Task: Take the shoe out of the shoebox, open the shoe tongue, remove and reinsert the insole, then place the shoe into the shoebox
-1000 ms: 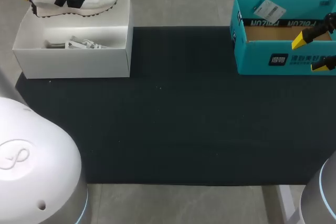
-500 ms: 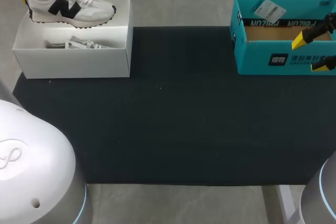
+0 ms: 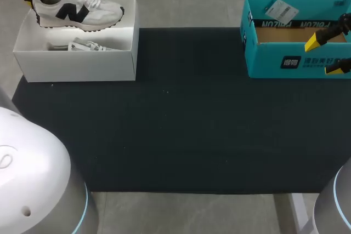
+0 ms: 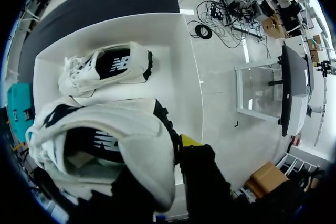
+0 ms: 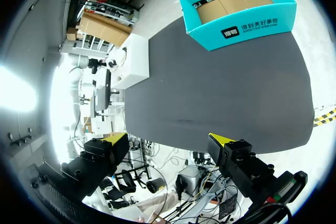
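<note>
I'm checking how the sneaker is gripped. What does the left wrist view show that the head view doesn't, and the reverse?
Only the left wrist view: the dark insole inside the held shoe. Only the head view: the right jaws, open, by the teal box. Both: the left jaws shut on that shoe's heel, above the white shoebox with the second shoe in it.

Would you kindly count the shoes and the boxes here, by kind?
Shoes: 2, a lifted shoe and a lying shoe.
Boxes: 2, a white box and a teal box.
Total: 4.
</note>
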You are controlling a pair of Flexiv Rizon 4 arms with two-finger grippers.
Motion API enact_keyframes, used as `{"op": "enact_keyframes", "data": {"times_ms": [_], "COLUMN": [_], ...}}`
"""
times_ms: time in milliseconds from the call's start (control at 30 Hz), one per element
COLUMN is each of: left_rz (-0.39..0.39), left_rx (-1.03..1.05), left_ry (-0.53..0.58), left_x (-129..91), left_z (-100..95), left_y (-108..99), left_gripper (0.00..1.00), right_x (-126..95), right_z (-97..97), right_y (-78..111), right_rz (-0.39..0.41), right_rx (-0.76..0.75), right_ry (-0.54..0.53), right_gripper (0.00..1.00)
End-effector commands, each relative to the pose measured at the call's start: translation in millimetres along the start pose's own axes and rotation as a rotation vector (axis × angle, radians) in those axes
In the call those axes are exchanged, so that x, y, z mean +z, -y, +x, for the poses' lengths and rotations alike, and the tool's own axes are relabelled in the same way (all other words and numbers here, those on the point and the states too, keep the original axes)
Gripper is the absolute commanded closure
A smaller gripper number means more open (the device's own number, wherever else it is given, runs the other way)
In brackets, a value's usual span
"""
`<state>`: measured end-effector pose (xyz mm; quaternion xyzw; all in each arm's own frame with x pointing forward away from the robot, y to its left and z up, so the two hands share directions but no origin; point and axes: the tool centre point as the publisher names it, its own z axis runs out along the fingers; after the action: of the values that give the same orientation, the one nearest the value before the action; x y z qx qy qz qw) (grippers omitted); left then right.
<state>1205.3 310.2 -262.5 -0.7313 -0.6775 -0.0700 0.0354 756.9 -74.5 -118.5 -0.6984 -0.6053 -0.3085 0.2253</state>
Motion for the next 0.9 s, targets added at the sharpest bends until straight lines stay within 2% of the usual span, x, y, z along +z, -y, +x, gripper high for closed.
{"op": "enact_keyframes", "data": {"times_ms": [33,400,433,567,633,900], "left_rz": [0.038,0.038,0.019,0.026,-0.011,0.027], "left_rx": [0.0,0.0,-0.017,-0.035,-0.06,-0.1], "left_ry": [-0.004,-0.004,-0.006,0.034,0.036,0.029], "left_x": [-2,-2,2,16,22,61], "left_z": [0.2,0.2,-2.5,-6.0,-6.8,-10.0], "left_y": [-15,-15,-16,-17,-18,-33], "left_gripper": [1.0,1.0,1.0,1.0,1.0,1.0], "right_x": [1,1,1,1,1,1], "right_z": [0.0,0.0,0.0,0.0,0.0,0.0], "right_y": [0.2,0.2,0.2,0.2,0.2,0.2], "right_rz": [-0.001,-0.001,-0.001,-0.001,-0.001,-0.001], "right_rx": [0.002,0.002,0.002,0.002,0.002,0.002], "right_ry": [0.002,0.002,0.002,0.002,0.002,0.002], "right_gripper": [0.0,0.0,0.0,0.0,0.0,0.0]}}
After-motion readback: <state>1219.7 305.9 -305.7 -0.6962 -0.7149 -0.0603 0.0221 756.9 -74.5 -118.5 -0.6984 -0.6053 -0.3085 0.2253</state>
